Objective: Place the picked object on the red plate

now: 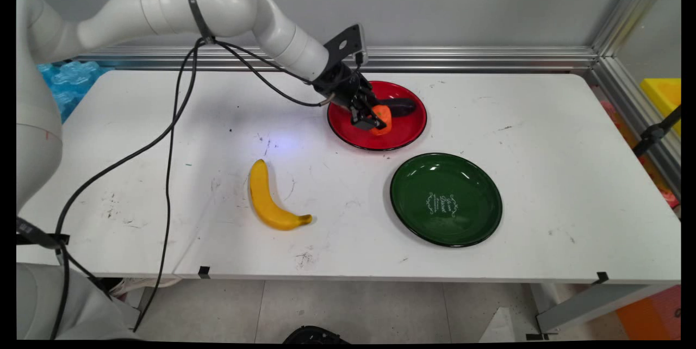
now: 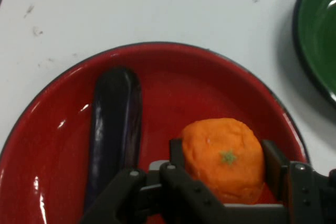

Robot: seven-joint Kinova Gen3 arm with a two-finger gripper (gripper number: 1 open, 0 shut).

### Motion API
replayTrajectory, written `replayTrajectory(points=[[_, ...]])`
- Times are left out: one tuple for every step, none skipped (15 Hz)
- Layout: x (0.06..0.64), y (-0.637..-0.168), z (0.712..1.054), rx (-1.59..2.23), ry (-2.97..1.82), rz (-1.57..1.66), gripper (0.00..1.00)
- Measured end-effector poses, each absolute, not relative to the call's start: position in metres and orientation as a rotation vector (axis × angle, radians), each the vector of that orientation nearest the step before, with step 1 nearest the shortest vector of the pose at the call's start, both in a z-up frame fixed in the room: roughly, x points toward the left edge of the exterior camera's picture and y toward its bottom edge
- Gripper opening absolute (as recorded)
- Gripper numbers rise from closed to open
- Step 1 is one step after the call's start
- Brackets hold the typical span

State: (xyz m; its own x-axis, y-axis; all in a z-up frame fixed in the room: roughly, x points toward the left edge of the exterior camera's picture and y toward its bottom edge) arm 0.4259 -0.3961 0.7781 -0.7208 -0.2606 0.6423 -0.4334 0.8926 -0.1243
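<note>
Hand view: gripper has its 2 fingers set either side of an orange fruit, pads against its sides, fruit gripped between them. Small green stem mark on top of the fruit. It sits low over the red plate; cannot tell if it rests on the plate or is just lifted. Dark purple eggplant lies lengthwise in the same plate, at 9 o'clock of the fruit, near it but apart.

Main view: red plate sits toward the back middle of the white table, holding 2 items: the orange fruit and the eggplant behind it. Gripper comes in from 10 o'clock, tilted down onto the fruit.

Green plate lies at 5 o'clock of the red plate, close but not touching, nothing in it. White ornate lettering is printed at its centre, too small to read. No other writing readable.

Yellow banana lies on bare table at 8 o'clock of the red plate, well apart, dark tip pointing to 3 o'clock. Black cables hang from the arm down the left side.
</note>
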Motion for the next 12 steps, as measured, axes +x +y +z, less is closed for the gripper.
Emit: replayTrajectory(points=[[0.426, -0.399, 0.774, 0.498, -2.41, 0.351, 0.0], [0.427, -0.401, 0.771, 0.5, -2.41, 0.35, 0.0], [0.427, -0.404, 0.767, 0.502, -2.409, 0.349, 0.0], [0.428, -0.406, 0.764, 0.503, -2.408, 0.348, 0.0], [0.428, -0.408, 0.76, 0.504, -2.408, 0.344, 0.0], [0.428, -0.41, 0.757, 0.504, -2.408, 0.341, 0.0], [0.429, -0.411, 0.756, 0.504, -2.409, 0.338, 0.0], [0.429, -0.411, 0.754, 0.505, -2.409, 0.332, 0.0], [0.429, -0.412, 0.753, 0.506, -2.408, 0.329, 1.0], [0.429, -0.412, 0.752, 0.507, -2.407, 0.324, 1.0], [0.429, -0.412, 0.751, 0.509, -2.405, 0.319, 1.0], [0.428, -0.413, 0.751, 0.511, -2.401, 0.315, 1.0]])
